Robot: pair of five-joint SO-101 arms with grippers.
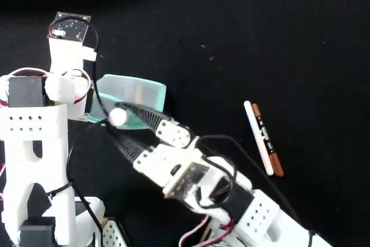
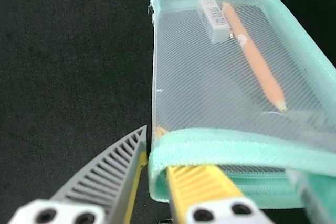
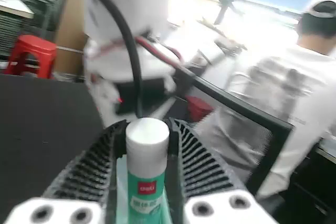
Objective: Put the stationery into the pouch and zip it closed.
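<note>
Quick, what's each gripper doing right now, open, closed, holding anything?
Left gripper: closed on the rim of the pouch.
Right gripper: closed on the glue stick.

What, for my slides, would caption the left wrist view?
Left hand pinches the mesh pouch by its rim; pencil and eraser lie inside.

The glue stick (image 3: 147,174) carries a small red logo patch with fine white print beneath, too blurred to read. The eraser (image 2: 214,17) inside the pouch (image 2: 210,93) bears a label, likewise illegible.
</note>
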